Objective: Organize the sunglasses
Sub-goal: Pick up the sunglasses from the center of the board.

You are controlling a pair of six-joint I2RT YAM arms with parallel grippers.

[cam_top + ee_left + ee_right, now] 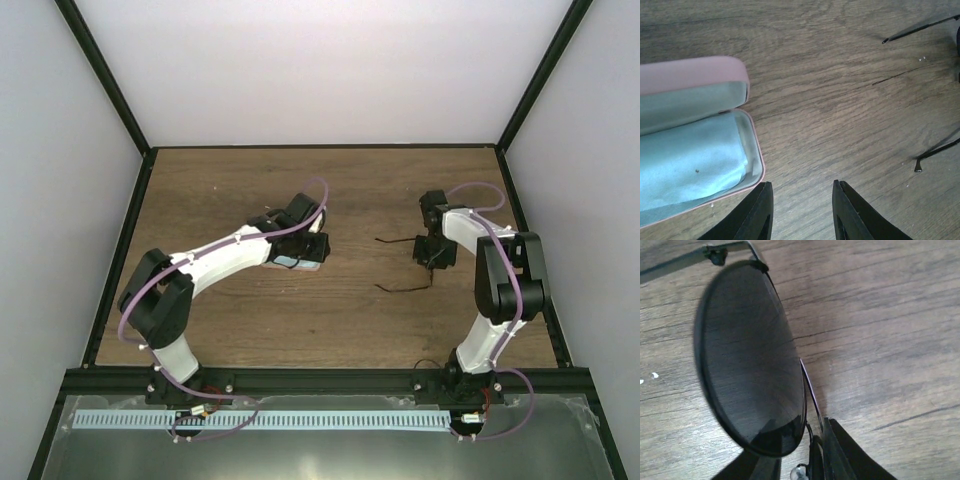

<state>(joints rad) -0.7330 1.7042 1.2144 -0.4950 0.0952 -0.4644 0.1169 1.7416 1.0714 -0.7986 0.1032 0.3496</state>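
Wood-grain tabletop point(330, 190) inside pale walls, and the sunglasses point(750, 360) lie open on its right half, their temple arms point(398, 288) spread toward the middle. From where I stand they look light and delicate: thin wire frame, glossy dark lens point(740, 330) that would smear or scratch, arms that would bend under a hard squeeze. The bridge by the nose pads seems the sensible place to hold them (stiffer than the arms, and off the glass). That is where the right gripper point(800, 455) sits, fingers drawn narrow on either side of the bridge; whether they actually pinch it I cannot tell. Its arm stands folded with the elbow high near the right edge, wrist tipped down. The left arm stretches low across the table, the left gripper point(801, 187) partly parted over bare wood with nothing between its fingers, just beside the open pink case point(705, 75) lined with a blue cloth point(690, 165).
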